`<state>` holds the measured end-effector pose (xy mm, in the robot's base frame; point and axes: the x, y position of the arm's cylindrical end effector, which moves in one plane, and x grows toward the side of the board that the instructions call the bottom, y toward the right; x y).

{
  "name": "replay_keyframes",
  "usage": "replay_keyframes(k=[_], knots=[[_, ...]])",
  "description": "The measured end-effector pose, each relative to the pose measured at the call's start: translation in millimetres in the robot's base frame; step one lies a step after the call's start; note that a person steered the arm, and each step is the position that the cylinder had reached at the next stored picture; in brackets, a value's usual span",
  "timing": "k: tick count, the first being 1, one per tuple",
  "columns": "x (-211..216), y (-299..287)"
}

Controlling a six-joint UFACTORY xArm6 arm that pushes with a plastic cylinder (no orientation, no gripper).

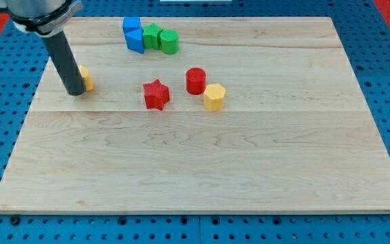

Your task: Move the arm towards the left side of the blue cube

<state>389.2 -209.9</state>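
**Tip sits far left, away from the blue cube**

You see my tip (75, 92) touching a yellow block (85, 78) at the board's (195, 169) left edge. It is a bare rod, with no fingers to spread or press. The blue cube (132, 26) sits near the view's top, well apart, beside a blue triangular block (135, 41) and two green blocks (152, 35) (169, 41).

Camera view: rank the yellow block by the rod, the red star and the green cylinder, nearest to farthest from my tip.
From my tip:
1. Yellow block, touching the rod's right side.
2. Red star, mid-board, to the view's right.
3. Green cylinder, near the view's top, right end of the blue-green cluster.
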Motion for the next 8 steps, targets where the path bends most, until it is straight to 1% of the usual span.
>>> replay_keyframes(k=[2,3,4,5,7,8], knots=[[-76,5],[-79,16],[-71,38],[-71,86],[-71,87],[-80,85]])
